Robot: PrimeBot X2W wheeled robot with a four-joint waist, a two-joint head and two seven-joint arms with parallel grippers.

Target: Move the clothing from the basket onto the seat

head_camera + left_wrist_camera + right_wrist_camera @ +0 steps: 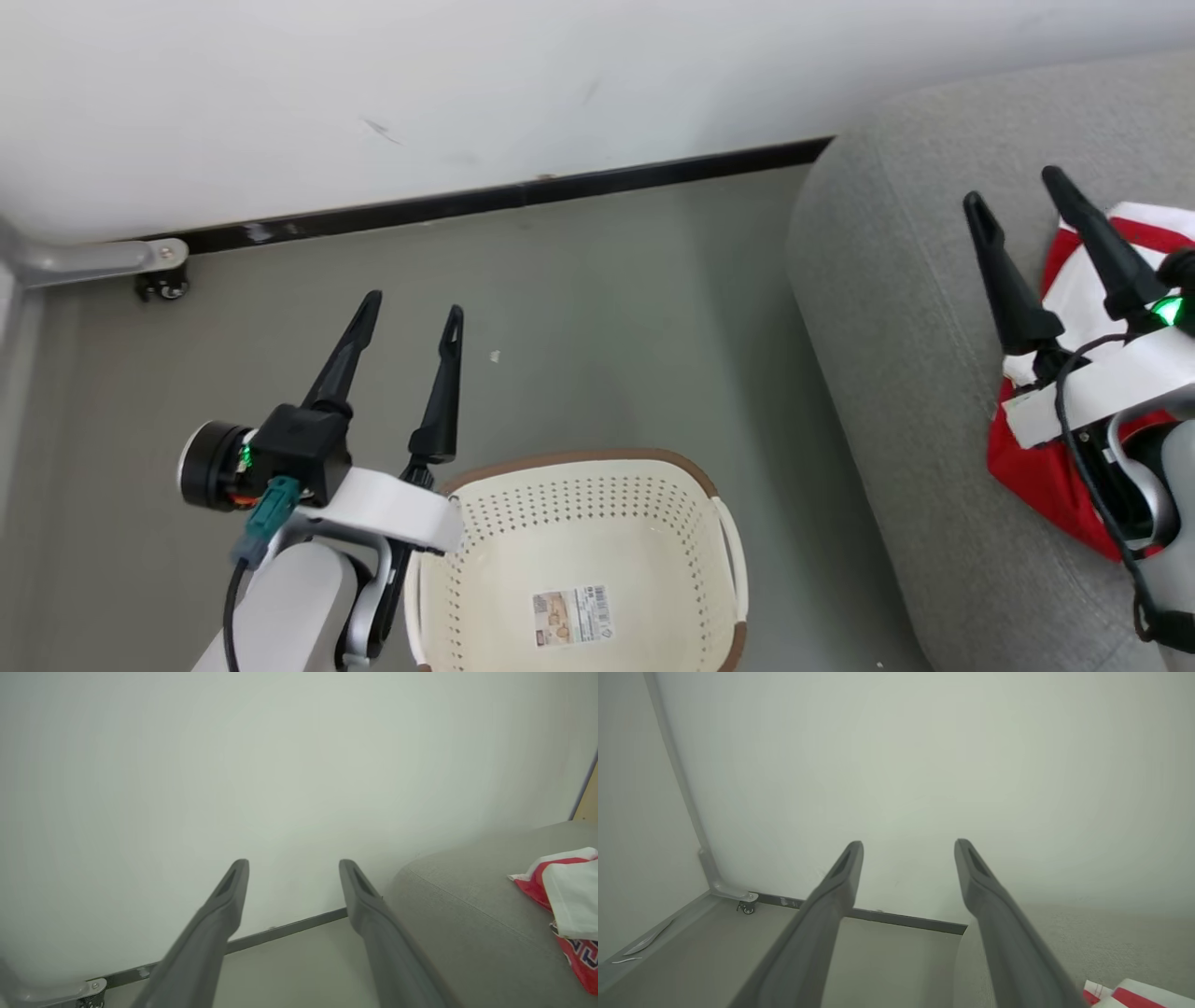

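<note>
A pale wall (pixel 467 75) fills the far side of the room, with a dark skirting strip (pixel 523 194) running along its foot where it meets the grey-green floor (pixel 607 308). To the right stands the big light-grey sofa (pixel 896 308), its rounded edge turned toward the open floor. The cream basket (pixel 579 459) with the brown rim sits on the floor just beside the sofa, and a paper label (pixel 571 616) is stuck to its smooth bottom. The clothing (pixel 1036 471), red with white parts, lies bunched on the sofa cushion, well apart from the basket. The right gripper (pixel 1013 185) hangs over the sofa at the left edge of that bundle, its two dark fingers spread wide, pointing toward the wall and holding nothing. The left gripper (pixel 414 303) hovers over the floor beside the basket's left rim, its fingers likewise wide apart and empty, also aimed at the wall. Far left, a small caster (pixel 163 285) on a grey metal foot rests against the skirting.
</note>
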